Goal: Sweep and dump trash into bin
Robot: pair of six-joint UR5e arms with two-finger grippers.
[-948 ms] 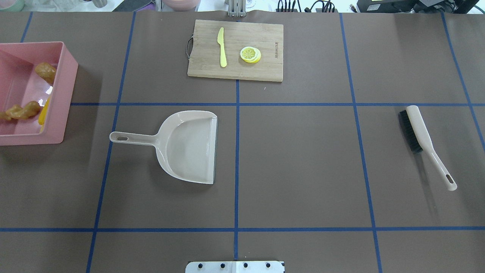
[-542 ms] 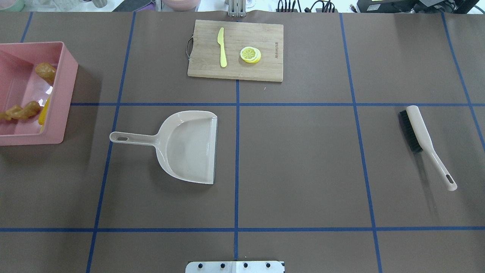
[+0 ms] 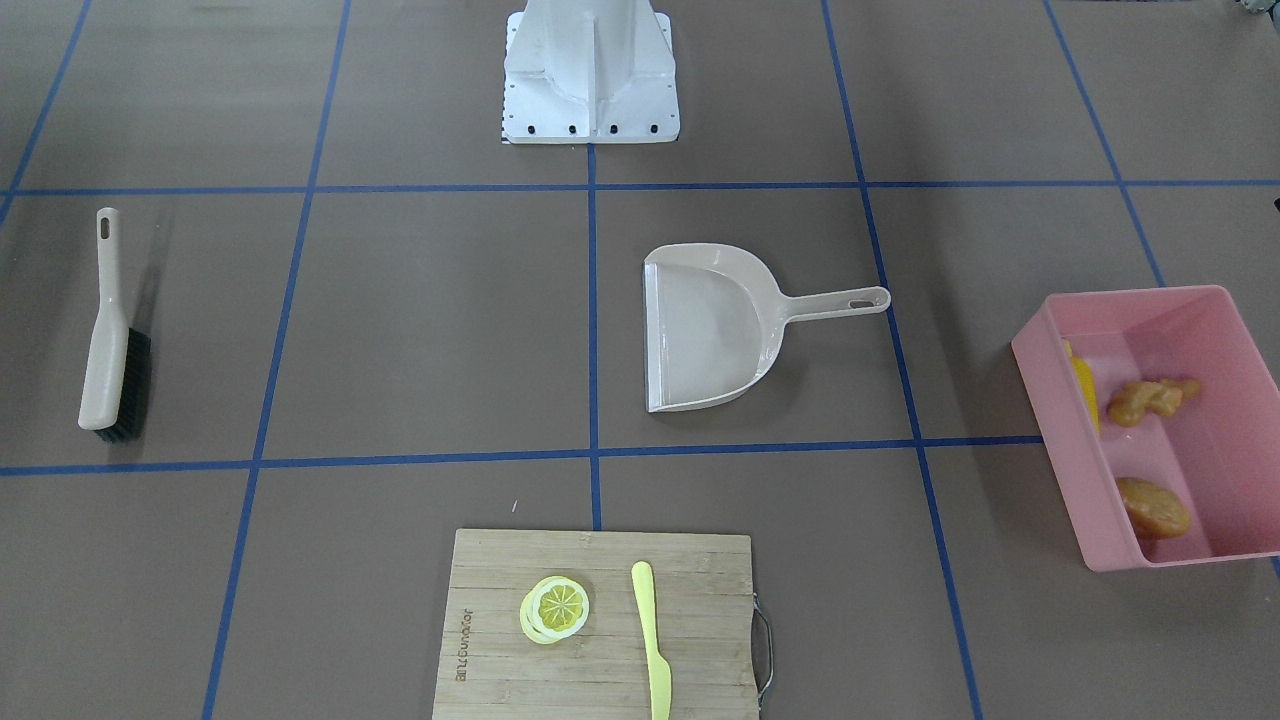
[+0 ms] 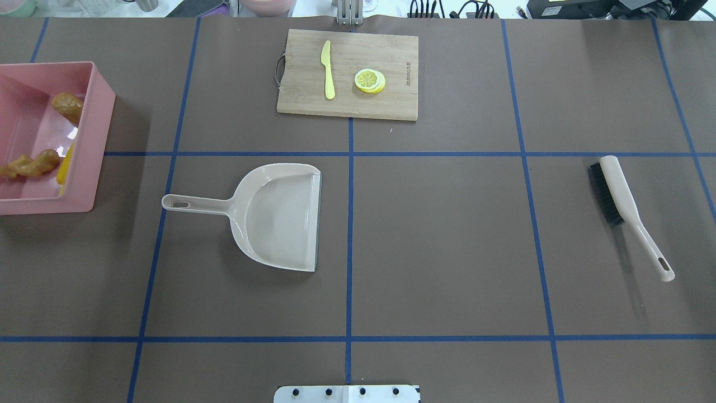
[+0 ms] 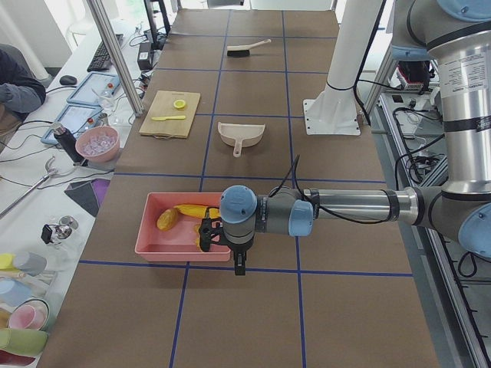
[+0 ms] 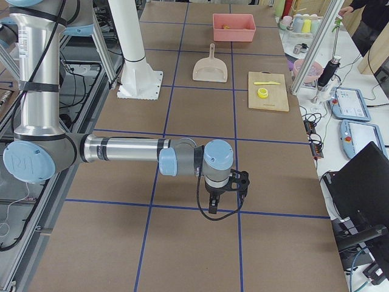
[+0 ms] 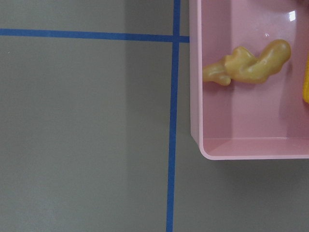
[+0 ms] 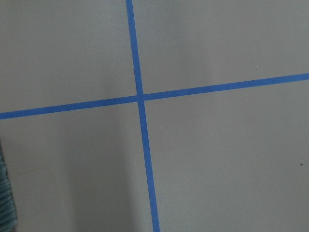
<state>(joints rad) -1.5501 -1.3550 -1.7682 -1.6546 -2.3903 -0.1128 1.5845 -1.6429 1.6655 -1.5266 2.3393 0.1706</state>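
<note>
The pink bin [image 4: 92,140] stands at the table's left end; it also shows in the front view [image 3: 1050,420] and the left wrist view [image 7: 251,147]. Inside lie the tan ginger root [image 4: 31,163] [image 7: 248,65], the brown potato [image 4: 68,106] [image 3: 1152,507] and the yellow corn cob [image 4: 64,168] [image 3: 1083,385]. My left gripper [image 5: 239,267] hangs by the bin's edge and shows only in the exterior left view. My right gripper [image 6: 222,204] hangs over bare table and shows only in the exterior right view. I cannot tell whether either is open or shut.
The beige dustpan [image 4: 279,218] lies left of centre with nothing in it, handle toward the bin. A beige brush [image 4: 621,196] lies at the right. A wooden cutting board [image 4: 380,50] at the far edge bears a pale yellow knife [image 4: 328,70] and lemon slices [image 4: 370,80].
</note>
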